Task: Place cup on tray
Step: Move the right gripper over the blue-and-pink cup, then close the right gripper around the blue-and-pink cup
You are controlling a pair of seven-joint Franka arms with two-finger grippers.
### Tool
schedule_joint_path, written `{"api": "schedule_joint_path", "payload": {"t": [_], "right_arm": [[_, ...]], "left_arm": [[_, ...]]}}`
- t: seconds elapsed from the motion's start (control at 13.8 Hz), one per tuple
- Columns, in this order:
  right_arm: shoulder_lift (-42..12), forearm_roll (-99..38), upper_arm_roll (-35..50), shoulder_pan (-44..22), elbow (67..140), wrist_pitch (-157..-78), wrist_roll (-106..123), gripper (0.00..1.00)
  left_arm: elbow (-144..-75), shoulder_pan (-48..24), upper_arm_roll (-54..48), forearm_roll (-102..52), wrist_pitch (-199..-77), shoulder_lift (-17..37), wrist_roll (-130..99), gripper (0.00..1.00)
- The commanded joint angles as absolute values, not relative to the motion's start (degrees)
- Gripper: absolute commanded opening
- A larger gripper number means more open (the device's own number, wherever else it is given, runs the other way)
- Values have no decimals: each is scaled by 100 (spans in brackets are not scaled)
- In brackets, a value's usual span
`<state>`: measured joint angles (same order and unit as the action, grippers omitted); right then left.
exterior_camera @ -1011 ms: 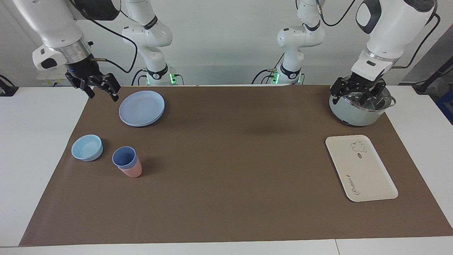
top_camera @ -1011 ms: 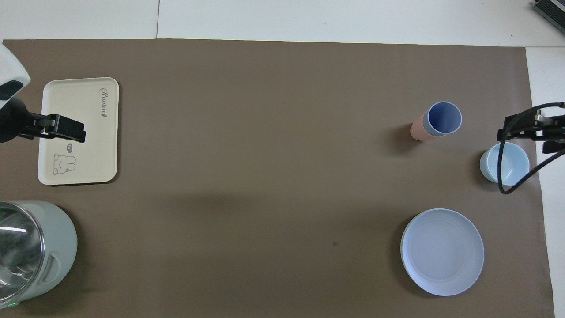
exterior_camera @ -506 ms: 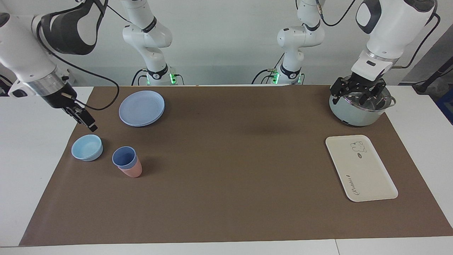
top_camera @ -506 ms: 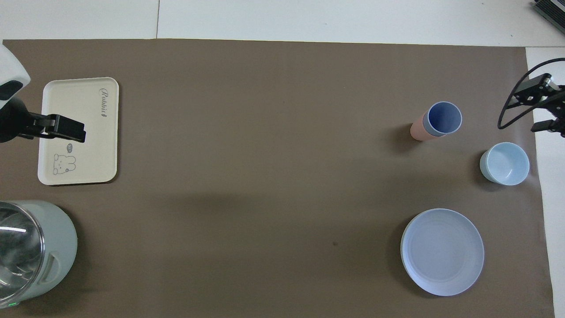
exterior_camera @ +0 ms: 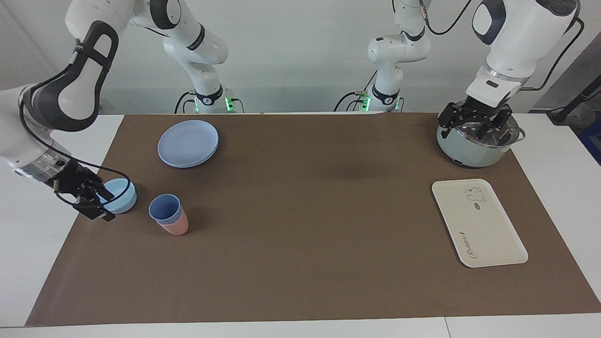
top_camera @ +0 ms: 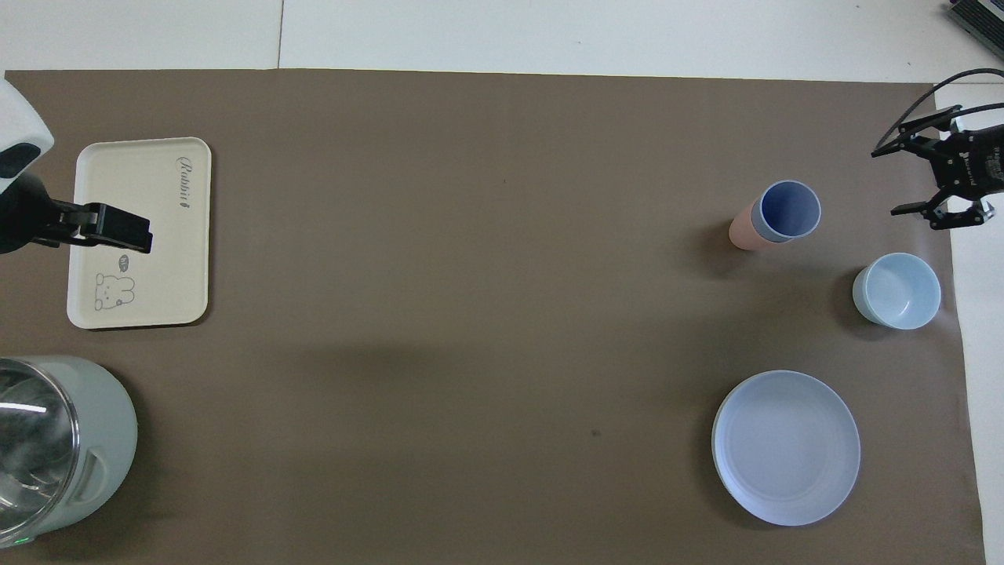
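The cup (exterior_camera: 165, 208) is a medium-blue tumbler standing nested inside a pink tumbler (exterior_camera: 175, 228) on the brown mat; it also shows in the overhead view (top_camera: 787, 210). My right gripper (exterior_camera: 109, 207) is open in the air, beside the light-blue bowl (exterior_camera: 120, 195) at the right arm's end of the table. It is apart from the cup and shows in the overhead view (top_camera: 888, 182). The tray (exterior_camera: 479, 223) lies empty at the left arm's end, also in the overhead view (top_camera: 176, 259). My left gripper (exterior_camera: 474, 127) waits open above the tray.
A grey-green pot (exterior_camera: 469, 152) stands nearer to the robots than the tray. A round blue plate (exterior_camera: 188, 143) lies nearer to the robots than the bowl and tumblers. The brown mat (exterior_camera: 305, 234) covers most of the white table.
My right gripper has swung down and away from the robots, turning as it went. The left arm, cup and tray have not moved.
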<state>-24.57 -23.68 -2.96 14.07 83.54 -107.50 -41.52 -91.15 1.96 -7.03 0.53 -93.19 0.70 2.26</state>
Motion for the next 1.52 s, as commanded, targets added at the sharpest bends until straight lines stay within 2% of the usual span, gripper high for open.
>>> {"api": "schedule_joint_path", "payload": {"t": [0.0, 0.22, 0.65, 1.44], "right_arm": [[-2890, -2804, -246, 1450, 8200, -10740, -4430, 90], [-3032, -3136, -246, 1459, 8647, -10705, -4438, 91], [-3410, -3488, -237, 1354, 8710, -10714, -5062, 95], [-3358, -4051, -185, 1283, 8973, -10565, -5036, 97]], "left_arm": [[-9290, 264, -712, -26, -9396, -79, 316, 100], [-9290, 264, -712, -26, -9396, -79, 316, 100], [-9290, 264, -712, -26, -9396, -79, 316, 100], [-9290, 264, -712, -26, -9396, -79, 316, 100]]}}
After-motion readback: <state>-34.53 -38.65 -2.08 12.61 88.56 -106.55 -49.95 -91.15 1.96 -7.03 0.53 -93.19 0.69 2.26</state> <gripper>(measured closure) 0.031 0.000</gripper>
